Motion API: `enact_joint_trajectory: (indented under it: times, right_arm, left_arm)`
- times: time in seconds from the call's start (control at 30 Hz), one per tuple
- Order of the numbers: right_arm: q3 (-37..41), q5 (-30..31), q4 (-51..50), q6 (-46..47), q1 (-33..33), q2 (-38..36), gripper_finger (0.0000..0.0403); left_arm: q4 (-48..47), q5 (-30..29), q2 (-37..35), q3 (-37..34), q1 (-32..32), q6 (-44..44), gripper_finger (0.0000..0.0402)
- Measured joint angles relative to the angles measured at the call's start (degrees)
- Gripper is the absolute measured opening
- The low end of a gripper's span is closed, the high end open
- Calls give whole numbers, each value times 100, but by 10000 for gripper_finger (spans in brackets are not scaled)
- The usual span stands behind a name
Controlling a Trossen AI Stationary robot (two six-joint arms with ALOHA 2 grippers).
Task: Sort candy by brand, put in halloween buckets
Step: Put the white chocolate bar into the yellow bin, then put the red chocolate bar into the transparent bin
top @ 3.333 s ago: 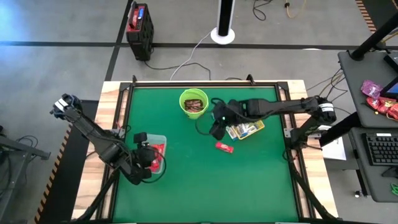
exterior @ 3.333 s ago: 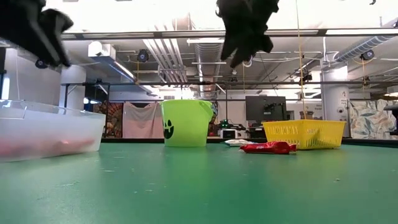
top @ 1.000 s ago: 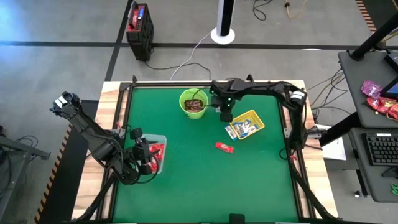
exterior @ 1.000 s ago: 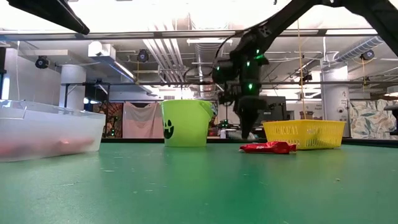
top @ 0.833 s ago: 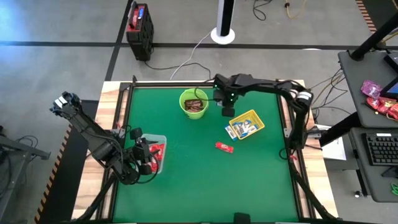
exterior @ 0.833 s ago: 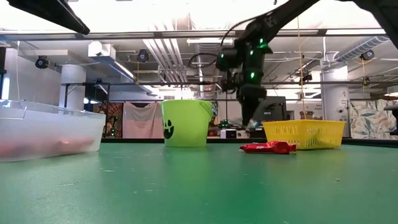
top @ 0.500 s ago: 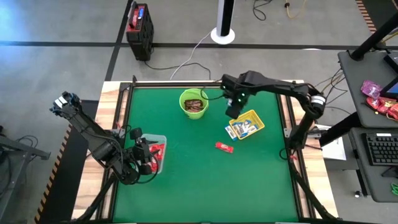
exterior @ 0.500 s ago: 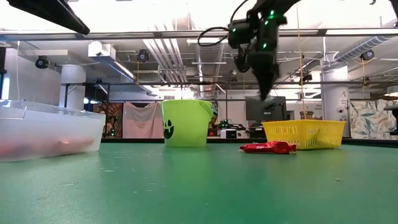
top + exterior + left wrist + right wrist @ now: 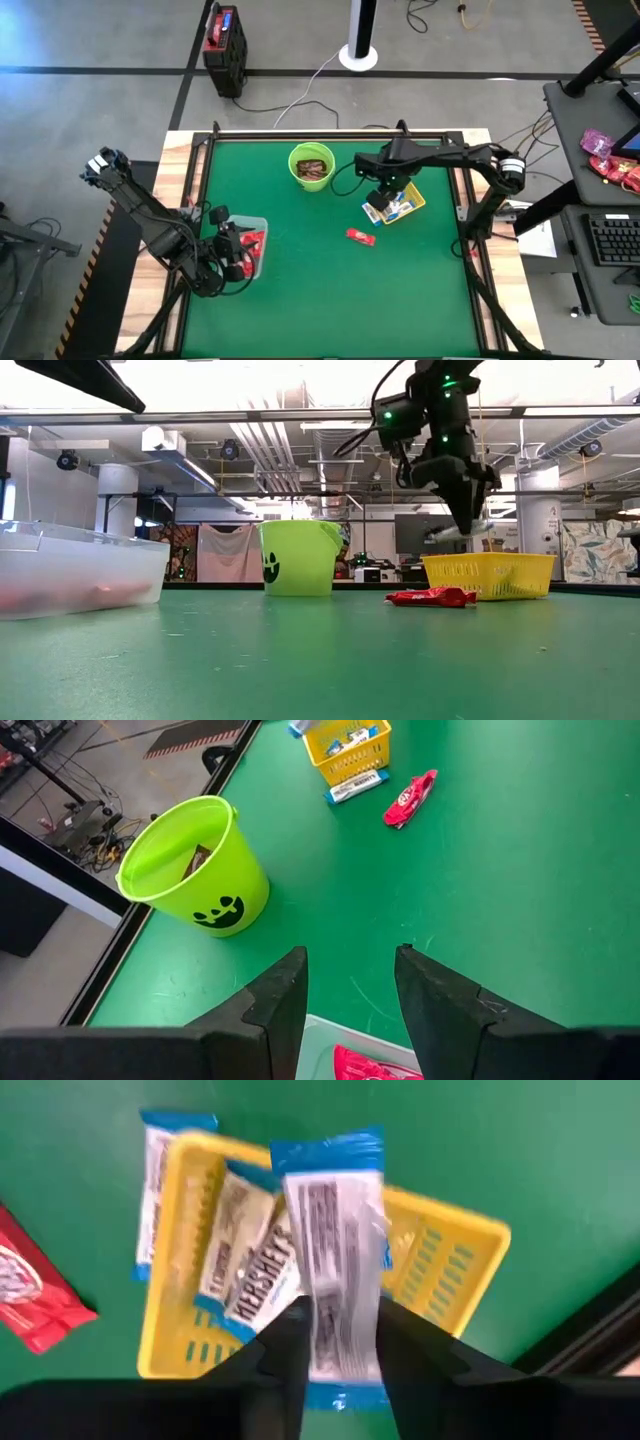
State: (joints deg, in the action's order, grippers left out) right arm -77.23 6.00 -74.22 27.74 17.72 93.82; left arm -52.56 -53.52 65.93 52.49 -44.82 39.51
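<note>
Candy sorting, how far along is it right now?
Mostly done. Brown bars sit in the green bucket, red ones in the clear tub, blue-and-white ones in the yellow tray. The right gripper holds a blue-and-white bar above that tray. Left: one red bar on the mat and one blue-and-white bar beside the tray.

I see my right gripper [image 9: 381, 203] over the yellow tray [image 9: 411, 195], right of frame centre.

bucket [image 9: 311, 166] left of tray [image 9: 411, 188], loose bar [image 9: 361, 236] before tray
</note>
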Motion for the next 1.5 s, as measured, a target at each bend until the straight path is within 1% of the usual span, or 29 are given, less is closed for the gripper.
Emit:
enact_joint_trajectory:
  times: [0.23, 0.37, 0.47, 0.53, 0.63, 0.83, 0.9, 1.03, 1.17, 1.5]
  right_arm:
    - [199, -5, -24, 96, 4, -5, 158]
    - [176, -44, 48, 192, -105, -19, 179]
    - [164, -199, 379, 118, -363, -88, 187]
    - [164, -326, 608, -30, -643, -116, 189]
    - [164, -340, 1046, -218, -1126, -164, 187]
    - [162, -328, 1820, -175, -2155, -121, 178]
    - [160, -175, 1844, -149, -2478, -26, 176]
    - [164, 399, 1843, -129, -2987, 263, 176]
    - [164, 752, 1903, -138, -3156, 628, 175]
    - [168, 819, 1930, -437, -3032, 1337, 175]
  left_arm:
    - [8, 2, 0, 0, 2, 0, 136]
    - [35, 2, 0, -2, 2, 13, 136]
    - [56, 2, 33, 0, 0, 45, 136]
    - [86, 4, 96, 0, 0, 46, 136]
    - [199, 4, 228, 0, 2, 45, 136]
    - [615, 7, 546, -2, 2, -25, 136]
    - [721, 11, 648, -2, 2, -51, 136]
    - [1116, 11, 819, -2, 2, -243, 136]
    - [1518, 31, 969, -2, 2, -466, 136]
    - [1661, 46, 1058, -2, -4, -575, 136]
